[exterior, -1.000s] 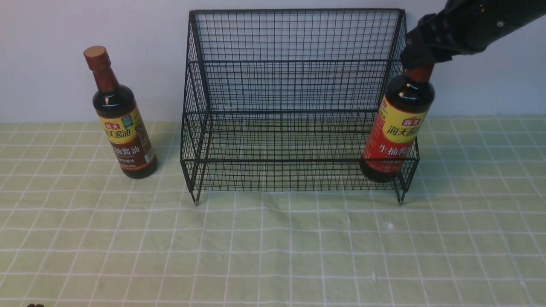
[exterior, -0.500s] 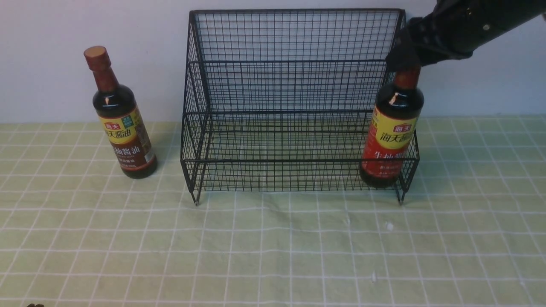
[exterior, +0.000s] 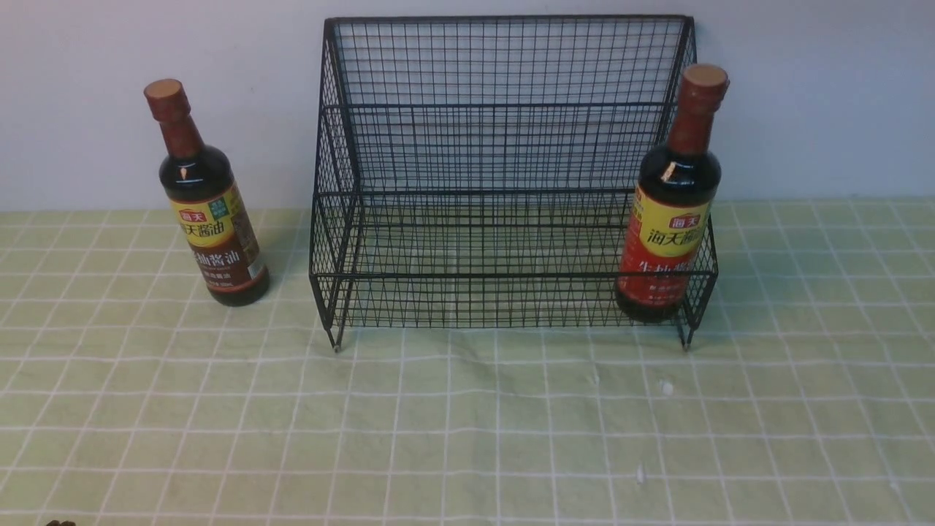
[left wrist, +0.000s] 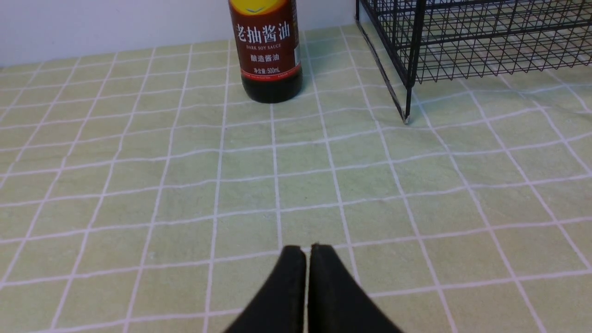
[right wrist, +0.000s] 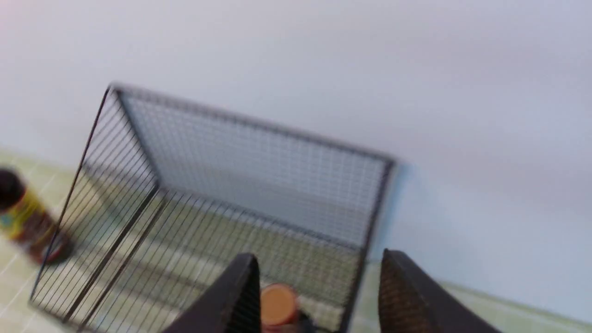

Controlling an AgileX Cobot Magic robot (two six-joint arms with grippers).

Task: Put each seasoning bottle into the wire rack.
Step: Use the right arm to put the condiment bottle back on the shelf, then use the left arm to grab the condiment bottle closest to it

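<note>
On the table [exterior: 467,438], the wire rack [exterior: 504,191] holds the red-label bottle [exterior: 668,226] upright at the right end of its lower tier. The brown-label bottle [exterior: 212,226] stands on the green checked cloth to the rack's left, apart from it. The right hand [right wrist: 319,273] hangs open above the red-label bottle, holding nothing, and the left hand [left wrist: 307,252] is closed and empty.

Left hand [left wrist: 307,249]: both fingers pressed flat together, tips touching, held low and pointing forward. Right hand [right wrist: 320,255]: fingers spread well apart, raised high; view blurred.
</note>
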